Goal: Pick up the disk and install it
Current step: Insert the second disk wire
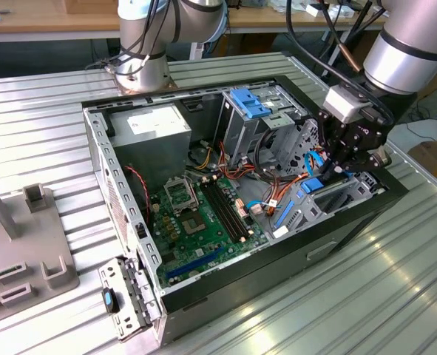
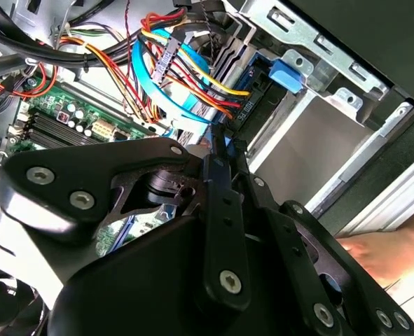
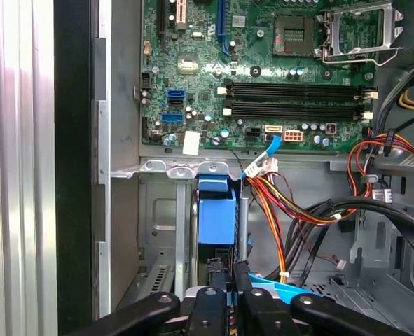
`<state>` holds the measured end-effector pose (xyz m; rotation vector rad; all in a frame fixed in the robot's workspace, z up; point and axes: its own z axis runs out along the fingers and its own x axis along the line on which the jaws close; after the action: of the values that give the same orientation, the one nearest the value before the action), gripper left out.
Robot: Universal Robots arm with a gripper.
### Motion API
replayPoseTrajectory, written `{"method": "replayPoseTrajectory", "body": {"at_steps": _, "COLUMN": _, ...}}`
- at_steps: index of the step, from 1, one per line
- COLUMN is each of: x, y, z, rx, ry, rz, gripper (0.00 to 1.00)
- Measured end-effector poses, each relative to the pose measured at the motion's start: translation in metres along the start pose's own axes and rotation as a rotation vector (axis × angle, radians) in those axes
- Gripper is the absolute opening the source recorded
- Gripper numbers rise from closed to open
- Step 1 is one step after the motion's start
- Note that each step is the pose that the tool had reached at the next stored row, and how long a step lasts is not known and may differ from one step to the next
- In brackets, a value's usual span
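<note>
Exterior view, left to right. The ribbed silver metal bench (image 1: 395, 296) carries the open black-and-silver computer case (image 1: 100, 159). Inside, toward the exterior view's left, sit the grey power-supply box with a white label (image 1: 155, 129) and the green motherboard (image 1: 196, 222). Mid-case is the metal drive cage with its blue plastic latch (image 1: 249, 102). Beside it runs a loose bundle of red, orange and yellow cables (image 1: 277, 194).

At the exterior view's right, the black hand (image 1: 349, 159) hangs over the lower drive bay at the case's edge. Its fingers look drawn close together, pinching the blue-railed edge of the flat silver-grey disk (image 1: 312, 185). The disk stands on edge and is partly down in the bay. In the first wrist view its blue rail (image 3: 216, 217) faces up between the bay's grey walls, just ahead of the hand (image 3: 228, 269).

Risks:
- The grip looks narrow, so the disk may pivot or slip if it meets resistance.
- A slight tilt could jam a rail on the bay lip.
- The cables (image 3: 277, 210) lie just beside the slot and may get snagged or pinched.
- What looks like a person's hand (image 2: 385, 255) shows by the case's outer wall in the second wrist view, near the arm's path.
</note>
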<state>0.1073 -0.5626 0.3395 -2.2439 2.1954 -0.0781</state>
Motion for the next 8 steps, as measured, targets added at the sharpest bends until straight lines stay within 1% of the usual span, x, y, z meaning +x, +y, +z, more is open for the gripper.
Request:
{"method": "replayPoseTrajectory", "body": {"at_steps": 6, "x": 0.0, "y": 0.0, "z": 0.0004, "rx": 0.0, "ry": -0.0006, "rz": 0.0, "gripper": 0.17}}
{"method": "replayPoseTrajectory", "body": {"at_steps": 8, "x": 0.0, "y": 0.0, "z": 0.0003, "rx": 0.0, "ry": -0.0005, "rz": 0.0, "gripper": 0.3}}
